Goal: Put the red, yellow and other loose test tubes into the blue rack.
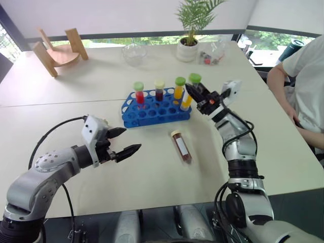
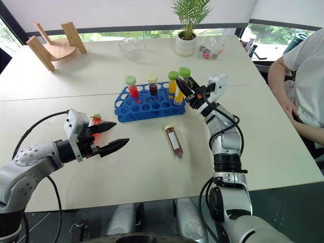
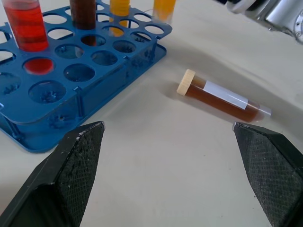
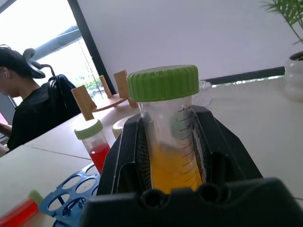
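A: What do the jaws of the right gripper [image 1: 195, 97] hold?

B: They are clamped on the yellow-liquid tube [image 4: 169, 142], green cap uppermost, held just above the right end of the blue rack [image 1: 154, 112].

A: And the left gripper [image 1: 126, 142]?

B: Its jaws stand wide apart and hold nothing — it hangs above the surface [image 1: 152, 172], pointing toward the rack's near edge. In the left wrist view the two fingers [image 3: 71, 175] frame the near rack corner and a lying tube.

A: Which tube is that?

B: The dark red tube [image 1: 181, 146] with cream cap and white label — it lies flat on the surface just in front of the rack, between the two grippers, touching neither.

A: What already stands in the rack?

B: In the back row: a red tube [image 1: 139, 94] with green cap, a dark tube [image 1: 159, 91] with pale cap, and an orange tube [image 1: 178, 88] with green cap, all upright.

A: And farther out?

B: A glass bowl [image 1: 134, 53], a potted plant [image 1: 190, 35] and a wooden stand [image 1: 58, 50] sit at the far edge; a person [image 1: 304, 86] sits on the right.
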`<control>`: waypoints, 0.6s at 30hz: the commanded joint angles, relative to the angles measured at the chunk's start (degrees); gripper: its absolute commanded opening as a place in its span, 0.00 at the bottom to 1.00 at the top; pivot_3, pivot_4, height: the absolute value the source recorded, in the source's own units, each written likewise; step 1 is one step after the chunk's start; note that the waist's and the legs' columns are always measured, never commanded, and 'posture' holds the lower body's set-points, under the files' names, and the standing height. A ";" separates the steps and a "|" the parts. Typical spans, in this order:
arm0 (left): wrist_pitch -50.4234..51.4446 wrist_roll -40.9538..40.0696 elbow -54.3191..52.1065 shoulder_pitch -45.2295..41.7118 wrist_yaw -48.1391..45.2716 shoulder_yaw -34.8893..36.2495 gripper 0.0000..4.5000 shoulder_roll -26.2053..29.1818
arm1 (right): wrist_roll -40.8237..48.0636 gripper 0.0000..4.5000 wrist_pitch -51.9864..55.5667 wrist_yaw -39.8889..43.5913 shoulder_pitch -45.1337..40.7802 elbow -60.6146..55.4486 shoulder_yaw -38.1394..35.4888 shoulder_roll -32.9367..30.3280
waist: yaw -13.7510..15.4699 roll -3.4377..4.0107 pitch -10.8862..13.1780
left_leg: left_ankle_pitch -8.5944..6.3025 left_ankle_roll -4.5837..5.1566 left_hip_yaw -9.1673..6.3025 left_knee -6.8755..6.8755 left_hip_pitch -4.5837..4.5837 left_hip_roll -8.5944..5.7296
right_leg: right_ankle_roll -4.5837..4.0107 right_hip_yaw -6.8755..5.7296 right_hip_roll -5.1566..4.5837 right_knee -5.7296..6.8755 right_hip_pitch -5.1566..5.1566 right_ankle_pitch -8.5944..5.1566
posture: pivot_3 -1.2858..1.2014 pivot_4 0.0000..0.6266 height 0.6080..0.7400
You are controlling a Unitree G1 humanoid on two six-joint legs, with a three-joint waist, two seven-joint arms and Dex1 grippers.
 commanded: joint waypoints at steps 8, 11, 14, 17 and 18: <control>0.40 -0.80 -2.26 -0.01 -0.07 0.75 1.00 0.91 | 0.12 0.18 -8.20 1.20 -2.51 6.65 2.11 -0.59 | -0.13 -0.01 0.00 | 0.00 -0.01 -0.01 0.05 0.02 0.00 | 0.00 0.00 0.00 0.02 0.03 0.00 | 0.52 0.24 1.00; 0.52 -0.75 -2.61 0.21 -0.03 0.76 1.00 0.92 | -0.42 0.18 -9.84 1.15 -3.02 8.16 3.05 -0.28 | -0.13 -0.01 0.00 | 0.00 -0.01 -0.01 0.05 0.02 0.00 | 0.00 0.00 0.00 0.02 0.03 0.00 | 0.52 0.24 1.00; 0.78 -0.82 -2.95 0.57 0.01 1.23 1.00 0.94 | -1.20 0.18 -11.50 1.41 -2.98 9.30 4.32 -0.26 | -0.15 -0.01 -0.01 | 0.00 -0.01 -0.01 0.05 0.03 0.00 | 0.00 0.00 0.00 0.04 0.03 0.00 | 0.52 0.24 1.00; 0.93 -0.95 -3.31 0.92 0.15 1.50 1.00 0.95 | -1.92 0.18 -12.75 1.52 -2.41 9.90 5.37 -0.63 | -0.14 -0.01 -0.01 | 0.01 -0.01 -0.02 0.05 0.03 0.00 | 0.00 0.00 0.00 0.04 0.03 0.00 | 0.52 0.24 1.00; 0.96 -0.99 -3.40 1.01 0.19 1.55 1.00 0.95 | -2.16 0.18 -13.18 1.58 -2.23 10.07 5.58 -0.81 | -0.13 -0.01 -0.01 | 0.01 -0.01 -0.02 0.05 0.03 0.00 | 0.00 0.00 0.00 0.04 0.03 0.00 | 0.52 0.24 1.00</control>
